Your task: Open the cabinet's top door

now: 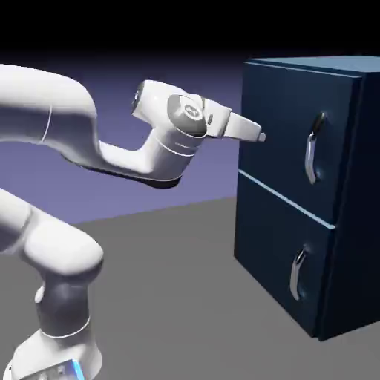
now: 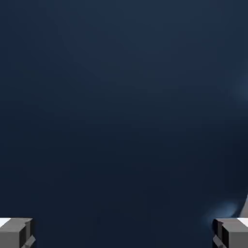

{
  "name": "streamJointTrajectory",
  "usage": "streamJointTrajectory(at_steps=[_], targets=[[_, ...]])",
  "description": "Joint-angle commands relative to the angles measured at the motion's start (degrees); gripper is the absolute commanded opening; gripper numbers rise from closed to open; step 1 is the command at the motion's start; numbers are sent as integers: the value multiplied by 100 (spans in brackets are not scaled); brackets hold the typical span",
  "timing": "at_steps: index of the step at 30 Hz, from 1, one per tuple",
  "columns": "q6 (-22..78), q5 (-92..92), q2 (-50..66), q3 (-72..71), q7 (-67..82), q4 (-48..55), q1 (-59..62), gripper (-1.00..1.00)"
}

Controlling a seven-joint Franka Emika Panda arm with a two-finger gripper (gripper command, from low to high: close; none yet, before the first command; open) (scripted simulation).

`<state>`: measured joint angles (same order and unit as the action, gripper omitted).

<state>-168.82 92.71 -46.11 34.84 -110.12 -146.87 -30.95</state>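
With the pincer [image 2: 124,233], gapes wide, grey blocky fingertips [image 2: 15,233] well apart and only dark blue in between; grips nothing. Points toward the top door [image 1: 278,111], near the flat face, to the exterior view's left of the upper handle [image 1: 311,156]. At the hand view's lower right, shows a pale sliver [image 2: 244,208] beside a soft bluish gleam; possibly belongs to that handle, too cropped to tell. Seems, so far, to amount to the approach alone: with the top door shut in its place, leaves the lining up, the grip and the whole swing to do. Calls next, most likely, for a shift toward the handle; risks nudging the panel instead of catching the metal. Further out, has smooth, glossy white shells and rounded joints along the arm [image 1: 70,111]. Across, rises into a boxy navy cabinet [image 1: 365,223], crisp-edged, with a satin sheen. Curves both handles in polished silver, upright bows against flat squares. Below a thin pale seam [image 1: 286,197], repeats the pattern in the lower panel [image 1: 271,241], likewise closed. Underneath, spreads into matte grey floor [image 1: 171,274].
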Motion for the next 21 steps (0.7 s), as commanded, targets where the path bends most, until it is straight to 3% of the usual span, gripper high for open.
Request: streamJointTrajectory(at_steps=[1,21], targets=[[14,250,-36,94,-182,38,-81,100],[293,5233,-760,1967,-3819,798,-1708,100]])
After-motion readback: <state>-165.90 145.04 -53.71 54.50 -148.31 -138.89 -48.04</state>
